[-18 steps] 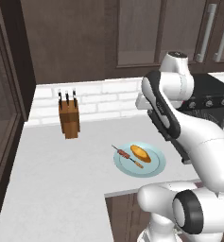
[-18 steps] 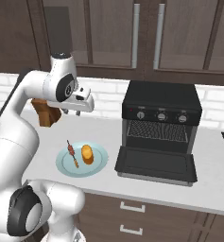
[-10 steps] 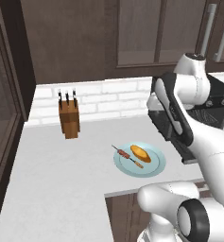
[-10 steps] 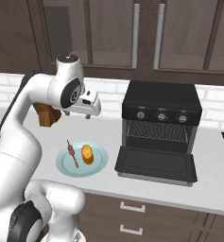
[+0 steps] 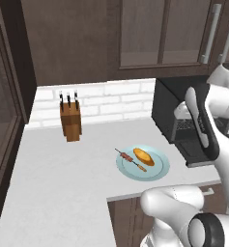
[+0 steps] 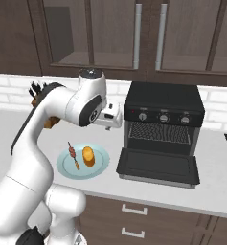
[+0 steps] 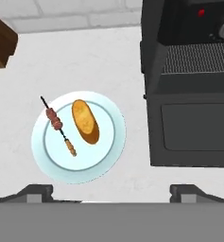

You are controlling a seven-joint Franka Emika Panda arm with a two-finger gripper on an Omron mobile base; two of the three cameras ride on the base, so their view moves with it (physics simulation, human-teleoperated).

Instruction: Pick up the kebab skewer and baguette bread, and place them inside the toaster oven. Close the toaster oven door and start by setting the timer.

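Pale blue plate (image 7: 108,156) left of the toaster oven (image 6: 163,115), door (image 6: 158,166) dropped open, kebab skewer (image 7: 59,127) beside baguette bread (image 7: 85,121) on it, gripper (image 7: 111,191) released, empty, hovering above the plate

You are looking at a kitchen. Dark wood cupboards (image 6: 148,33) hang over a white brick wall (image 5: 111,99). A white tabletop (image 5: 63,188) holds a knife block (image 5: 70,120), a black toaster oven (image 6: 162,124) and a plate (image 7: 104,156) of food.

Pincer (image 7: 111,191) — jaws wide, empty
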